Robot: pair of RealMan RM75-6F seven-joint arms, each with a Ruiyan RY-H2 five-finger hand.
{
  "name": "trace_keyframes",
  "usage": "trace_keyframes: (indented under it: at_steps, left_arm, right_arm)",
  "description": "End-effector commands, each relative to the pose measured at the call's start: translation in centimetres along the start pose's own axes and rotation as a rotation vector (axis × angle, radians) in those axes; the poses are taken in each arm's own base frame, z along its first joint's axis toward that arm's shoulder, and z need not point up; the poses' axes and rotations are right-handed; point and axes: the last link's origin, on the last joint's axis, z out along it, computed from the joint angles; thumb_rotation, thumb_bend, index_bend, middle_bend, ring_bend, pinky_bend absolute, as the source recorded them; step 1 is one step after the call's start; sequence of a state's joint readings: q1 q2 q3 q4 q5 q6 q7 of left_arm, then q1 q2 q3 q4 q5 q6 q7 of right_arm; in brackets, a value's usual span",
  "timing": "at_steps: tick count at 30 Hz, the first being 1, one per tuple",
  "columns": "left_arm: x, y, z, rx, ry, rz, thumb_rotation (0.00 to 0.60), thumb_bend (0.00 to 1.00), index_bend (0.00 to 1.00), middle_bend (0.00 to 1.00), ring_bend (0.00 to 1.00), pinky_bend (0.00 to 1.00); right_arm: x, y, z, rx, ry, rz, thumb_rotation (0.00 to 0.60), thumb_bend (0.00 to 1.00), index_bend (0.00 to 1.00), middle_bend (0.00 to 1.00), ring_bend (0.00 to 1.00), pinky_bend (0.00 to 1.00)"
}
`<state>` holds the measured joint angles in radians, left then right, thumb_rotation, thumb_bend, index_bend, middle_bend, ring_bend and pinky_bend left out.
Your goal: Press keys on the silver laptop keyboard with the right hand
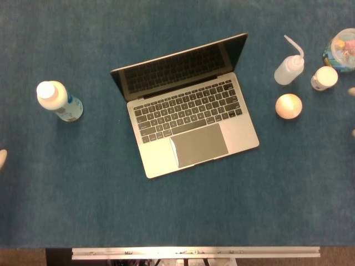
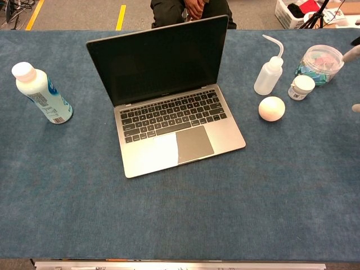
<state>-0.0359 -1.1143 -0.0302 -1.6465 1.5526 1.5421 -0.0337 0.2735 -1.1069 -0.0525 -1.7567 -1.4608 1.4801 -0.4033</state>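
**Right hand at the frame's edge, laptop untouched**

Only slivers of the right hand [image 2: 355, 53] show, at the far right border of the chest view: a pale fingertip by the clear tub and another lower down. The head view has matching pale bits at its right edge. Whether its fingers are spread or curled cannot be told. A pale tip at the head view's left border may be the left hand [image 1: 2, 158]; its state cannot be told either.

Nearest the right hand stands the clear tub [image 2: 321, 63] with coloured contents, and just beside that a small white-lidded jar [image 2: 302, 86]. Further from the hand are a squeeze bottle [image 2: 268, 72] with a bent spout and a pale round ball [image 2: 271, 108].

Well apart from the hand, the silver laptop [image 2: 169, 121] sits open on the blue table [image 2: 180, 214], screen dark, keyboard [image 2: 172, 115] bare. Far beyond it, toward the opposite side, a white bottle [image 2: 39, 93] with a blue label stands upright.
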Motion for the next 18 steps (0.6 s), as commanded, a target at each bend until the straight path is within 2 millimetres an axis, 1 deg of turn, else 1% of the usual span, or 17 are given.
trace_keyframes:
  at_steps: [1,5,7,11,18]
  left_arm:
    - [0.0,0.2,0.1,-0.007,0.000,-0.002,0.600,0.25,0.23,0.16,0.09,0.08]
    - [0.0,0.5,0.2,-0.014,0.001,-0.005,0.600,0.25,0.23,0.16,0.09,0.08]
    - [0.0,0.5,0.3,-0.016,0.001,-0.005,0.600,0.25,0.23,0.16,0.09,0.08]
    - [-0.1,0.7,0.3,-0.019,-0.004,-0.006,0.600,0.25,0.23,0.16,0.09,0.08]
    - [-0.1,0.6,0.3,-0.016,-0.007,-0.004,0.600,0.25,0.23,0.16,0.09,0.08]
  right_arm:
    - [1.0,2.5,-1.6,-0.107,0.049,-0.006,0.600,0.00,0.30,0.20,0.03,0.00]
    - [1.3,4.1,-3.0,-0.169,0.065,0.001,0.600,0.00,0.30,0.20,0.03,0.00]
    - [1.3,4.4,-3.4,-0.184,0.064,-0.001,0.600,0.00,0.30,0.20,0.03,0.00]
    - [1.3,4.7,-3.9,-0.200,0.059,0.006,0.600,0.00,0.30,0.20,0.03,0.00]
    - [0.9,4.7,-4.0,-0.198,0.042,0.014,0.600,0.00,0.30,0.20,0.03,0.00]
